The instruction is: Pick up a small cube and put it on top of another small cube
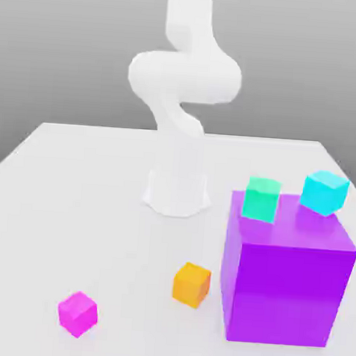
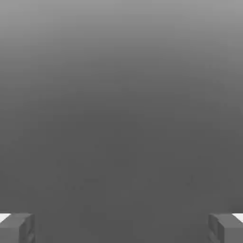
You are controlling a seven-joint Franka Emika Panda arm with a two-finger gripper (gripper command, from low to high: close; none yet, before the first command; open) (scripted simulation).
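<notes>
The small magenta-pink cube (image 1: 77,313) lies on the white table (image 1: 74,204) near the front, toward the exterior view's left. A small orange cube (image 1: 191,284) rests on the table to its right, close beside the big purple cube (image 1: 286,282). My white arm (image 1: 184,77) rises from its base (image 1: 176,192) at the table's middle and runs past the top of the picture, well above the cubes. In the hand view my gripper (image 2: 121,228) is open: its two grey fingertips (image 2: 16,228) stand far apart with nothing between them, against plain grey background.
The big purple cube stands at the front of the exterior view's right. On its top sit a small green cube (image 1: 262,199) and a small cyan cube (image 1: 324,192), the cyan one near the far right corner.
</notes>
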